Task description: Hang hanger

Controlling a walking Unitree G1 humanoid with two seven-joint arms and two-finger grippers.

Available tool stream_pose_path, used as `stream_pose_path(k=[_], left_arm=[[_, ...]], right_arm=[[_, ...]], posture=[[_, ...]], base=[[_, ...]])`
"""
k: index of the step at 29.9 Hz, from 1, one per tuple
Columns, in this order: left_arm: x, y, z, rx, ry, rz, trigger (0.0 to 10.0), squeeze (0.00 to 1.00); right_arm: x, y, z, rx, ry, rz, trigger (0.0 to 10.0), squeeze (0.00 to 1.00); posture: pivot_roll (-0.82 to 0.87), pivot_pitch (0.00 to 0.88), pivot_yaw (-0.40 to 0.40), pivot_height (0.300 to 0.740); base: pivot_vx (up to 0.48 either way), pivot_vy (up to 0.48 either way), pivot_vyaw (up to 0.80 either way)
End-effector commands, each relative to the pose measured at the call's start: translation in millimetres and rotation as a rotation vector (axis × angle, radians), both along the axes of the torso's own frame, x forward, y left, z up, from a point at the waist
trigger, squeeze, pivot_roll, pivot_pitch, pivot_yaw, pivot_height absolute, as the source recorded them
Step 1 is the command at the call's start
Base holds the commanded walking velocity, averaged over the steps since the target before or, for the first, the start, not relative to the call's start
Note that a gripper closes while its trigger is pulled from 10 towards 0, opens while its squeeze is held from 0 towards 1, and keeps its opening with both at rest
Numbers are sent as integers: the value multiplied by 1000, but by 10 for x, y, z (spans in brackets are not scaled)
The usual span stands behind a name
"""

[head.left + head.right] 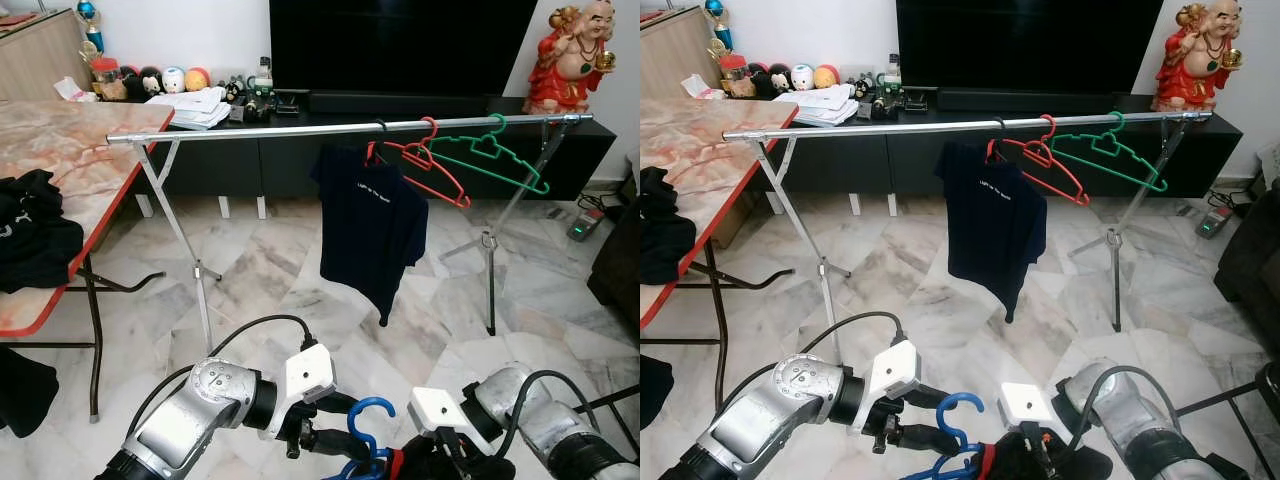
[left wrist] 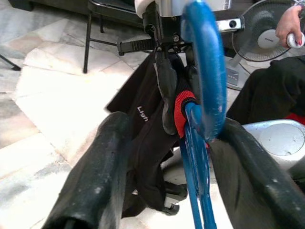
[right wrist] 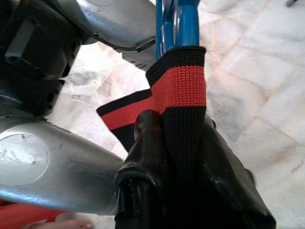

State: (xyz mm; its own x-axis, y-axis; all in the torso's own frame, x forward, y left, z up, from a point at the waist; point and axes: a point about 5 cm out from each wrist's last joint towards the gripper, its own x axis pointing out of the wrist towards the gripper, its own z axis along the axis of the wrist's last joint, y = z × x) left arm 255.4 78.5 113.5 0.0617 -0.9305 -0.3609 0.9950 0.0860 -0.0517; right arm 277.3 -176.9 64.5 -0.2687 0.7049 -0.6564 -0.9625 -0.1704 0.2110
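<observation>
We find the blue hanger [image 1: 366, 440] low in front of the robot, between both arms, well below the clothes rail [image 1: 300, 129]. Its hook stands up just beside the left gripper [image 1: 335, 425], whose two black fingers [image 2: 102, 171] sit apart on either side of the hook; we cannot tell whether they press on it. A black garment with a red-and-black ribbed collar [image 3: 180, 90] sits on the hanger. The right gripper [image 3: 190, 157] is clamped on that collar, fingers closed over the knit.

On the rail, toward its right end, we note a dark blue T-shirt [image 1: 370, 225] hanging, then an empty red hanger [image 1: 425, 165] and an empty green hanger [image 1: 490, 155] beside it. A marble-patterned table [image 1: 70, 160] with black clothing [image 1: 30, 240] on it stands at the left.
</observation>
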Motion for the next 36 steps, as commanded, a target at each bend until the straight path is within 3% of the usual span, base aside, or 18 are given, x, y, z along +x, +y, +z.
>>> stream_pose_path(k=[1,3,4,5,6,7,8,10,14,17,18,20,22,25,27,32,35,36], left_arm=[[83,90,151,-8,-81,53,10000,1000],[127,148,156,5,-121,101,10000,1000],[224,225,164,5,-175,210,10000,1000],[224,225,164,5,-175,210,10000,1000],[274,276,159,10,-202,274,10000,808],[342,371,151,14,-257,386,10000,0],[342,371,151,14,-257,386,10000,0],[409,505,95,25,-289,554,10000,0],[378,579,-13,4,-271,678,10000,0],[351,631,-81,0,-291,762,10000,0],[340,678,-134,-7,-304,834,10000,0],[333,691,-155,-12,-302,856,10000,0],[323,744,-227,-46,-290,948,10000,0],[294,743,-290,-44,-277,955,10000,0],[255,715,-378,32,-301,905,10000,0],[252,750,-465,3,-284,979,10000,0],[231,743,-503,11,-272,969,10000,0],[205,720,-552,55,-284,924,10000,0]], right_arm=[[-4,-31,-39,-29,-16,-14,0,0],[45,-54,-24,-24,-50,-67,0,0],[127,-85,6,-8,-105,-160,0,0],[127,-85,6,-8,-105,-160,0,0],[169,-102,31,7,-135,-208,0,0],[273,-124,86,50,-193,-344,0,0],[273,-124,86,50,-193,-344,0,0],[351,-127,141,122,-249,-479,0,0],[385,-109,147,120,-321,-548,0,0],[386,-65,190,161,-325,-552,0,0],[391,-51,215,158,-349,-543,0,0],[400,-56,221,144,-365,-543,0,0],[467,-73,267,112,-416,-570,0,0],[523,-71,327,110,-443,-584,0,0],[590,-23,429,121,-480,-587,0,0],[685,23,577,115,-548,-611,0,0],[707,47,617,126,-560,-622,0,0],[714,79,656,135,-571,-613,0,0]], posture=[[92,55,-16,740],[91,55,-18,740],[90,56,-19,740],[90,56,-19,740],[86,58,-23,740],[88,59,-19,740],[88,59,-19,740],[87,63,-18,740],[78,64,-14,740],[69,66,-13,740],[66,66,-14,740],[66,65,-15,740],[61,60,-18,740],[67,57,-20,740],[60,51,-22,740],[61,47,-24,740],[63,47,-26,740],[63,46,-26,740]], base=[[0,0,0],[0,0,0],[0,0,0],[0,0,0],[0,0,0],[0,0,0],[0,0,0],[0,0,0],[0,0,0],[0,0,0],[0,0,0],[0,0,0],[0,0,0],[0,0,0],[0,0,0],[0,0,0],[0,0,0],[0,0,0]])
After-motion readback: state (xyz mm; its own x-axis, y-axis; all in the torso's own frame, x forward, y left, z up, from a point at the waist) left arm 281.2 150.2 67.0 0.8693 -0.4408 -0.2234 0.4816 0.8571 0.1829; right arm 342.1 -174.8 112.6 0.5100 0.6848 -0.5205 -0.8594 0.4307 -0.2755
